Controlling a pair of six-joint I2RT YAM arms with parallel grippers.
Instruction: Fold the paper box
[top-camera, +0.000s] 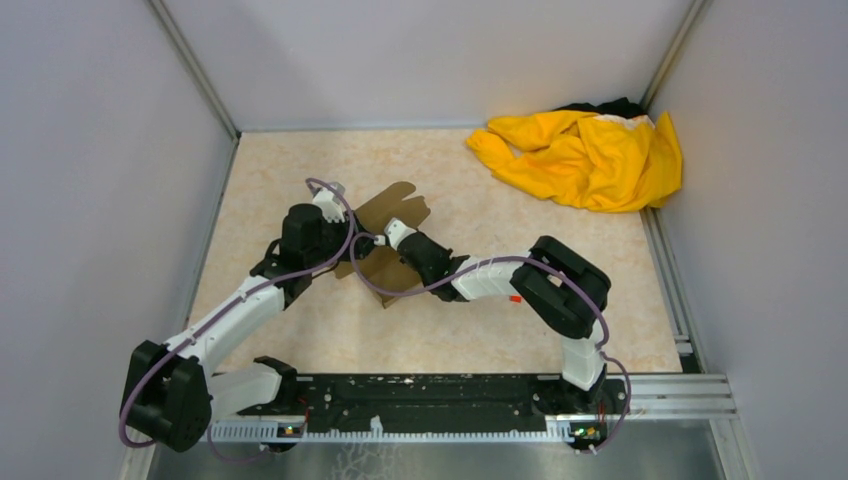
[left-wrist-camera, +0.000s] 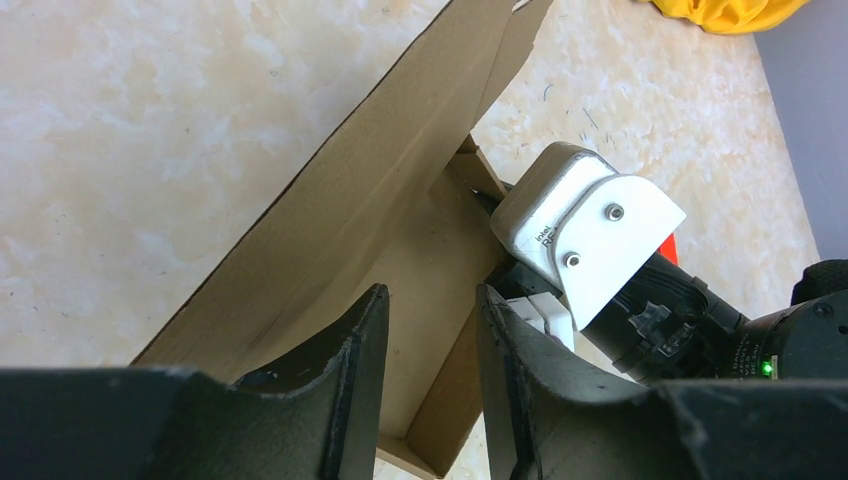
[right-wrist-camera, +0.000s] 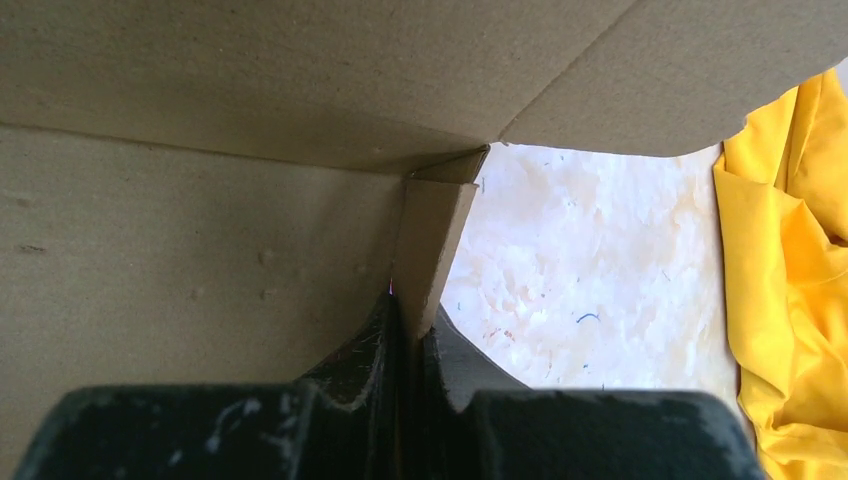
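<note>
the paper box (top-camera: 395, 208) sits a little left of the middle of the pale marbled table (top-camera: 450, 330), half formed, plain brown cardboard with its panels partly raised. both arms reach in and meet over it, the left arm from the near left, the right arm bent round from the near right.

from the left wrist view, the long flap (left-wrist-camera: 370, 180) stands tilted, leaning over the box floor, and the left gripper (left-wrist-camera: 432, 300) hangs just inside it. its jaws stand about half apart with only the box floor showing in the gap; nothing is pinched between them. whether the left-hand finger touches the flap i can't tell. just beyond, the right arm's white camera housing (left-wrist-camera: 585, 235) is pressed up close to the box's short end.

the right gripper (right-wrist-camera: 412, 315) is nearly closed, its two dark fingers pinching a narrow upright tab (right-wrist-camera: 432, 235) at a corner of the box, with a wide panel to the left of it and another overhead.

a crumpled yellow cloth (top-camera: 585, 155) lies in the far right corner of the table, well apart from the box.
</note>
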